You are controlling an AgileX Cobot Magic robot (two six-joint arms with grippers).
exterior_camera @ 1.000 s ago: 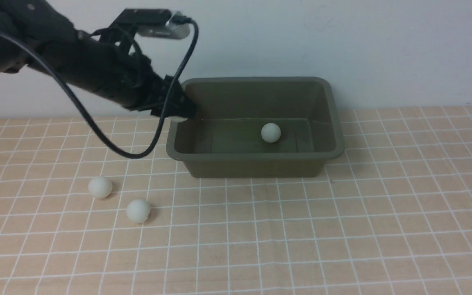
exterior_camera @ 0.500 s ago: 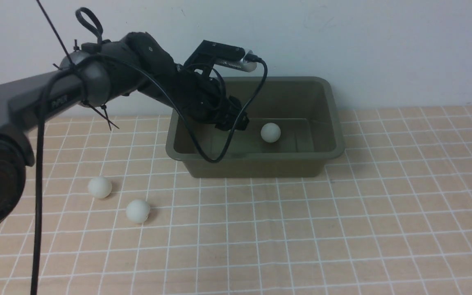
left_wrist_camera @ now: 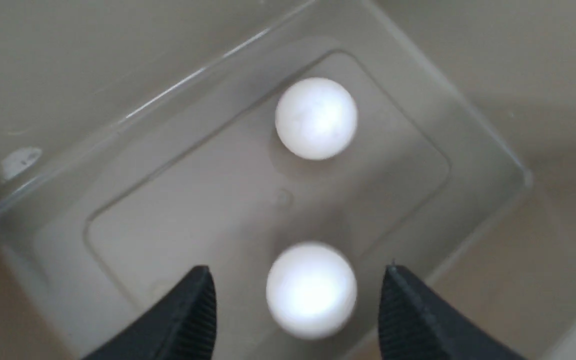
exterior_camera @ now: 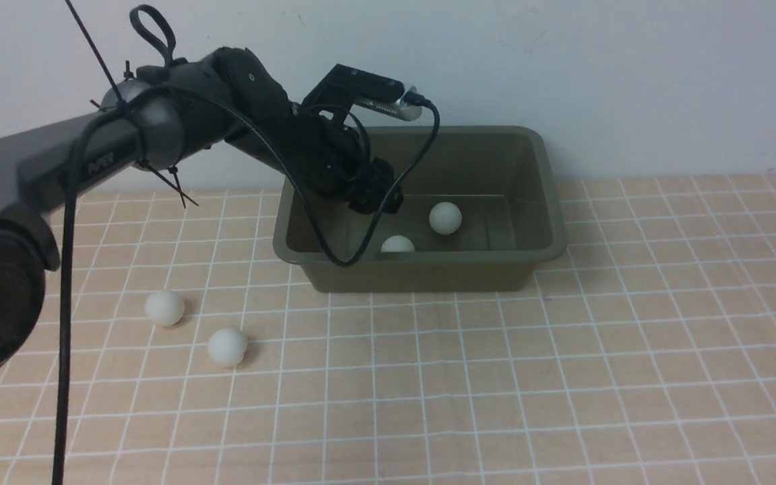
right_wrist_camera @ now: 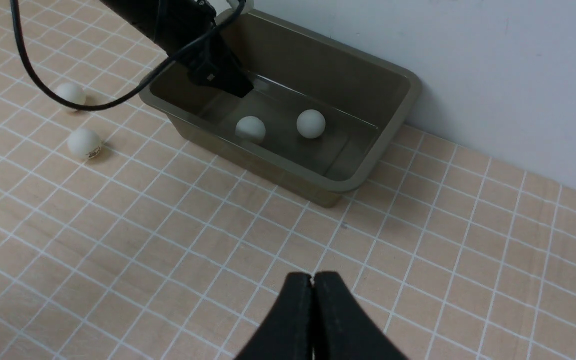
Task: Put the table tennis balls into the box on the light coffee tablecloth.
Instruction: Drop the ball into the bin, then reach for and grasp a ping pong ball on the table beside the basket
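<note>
Since a second ago the left arm has swung from the box's left rim to over its inside, and a second table tennis ball now shows in the box, where only one lay before. The left tool [exterior_camera: 380, 202] hangs over the left half of the olive-green box [exterior_camera: 422, 273], its fingers [left_wrist_camera: 188, 320] spread wide and gripping nothing. In the left wrist view the new ball [left_wrist_camera: 312, 290], slightly blurred, sits below the gap and touches neither finger. From the front it lies low against the near wall, partly hidden by it. The first ball [exterior_camera: 444, 218] rests on the box floor, farther back and a little to the right, apart from the new one. A black cable [exterior_camera: 347, 259] loops down from the left wrist across the box's near-left rim. On the light coffee tablecloth [exterior_camera: 563, 370], to the near left of the box and well apart from it, lie the left ball [exterior_camera: 164, 308] and the nearer ball [exterior_camera: 228, 347], close together but not touching. The right tool [right_wrist_camera: 313, 277] hovers over the cloth on the near right, fingers pressed together and empty
</note>
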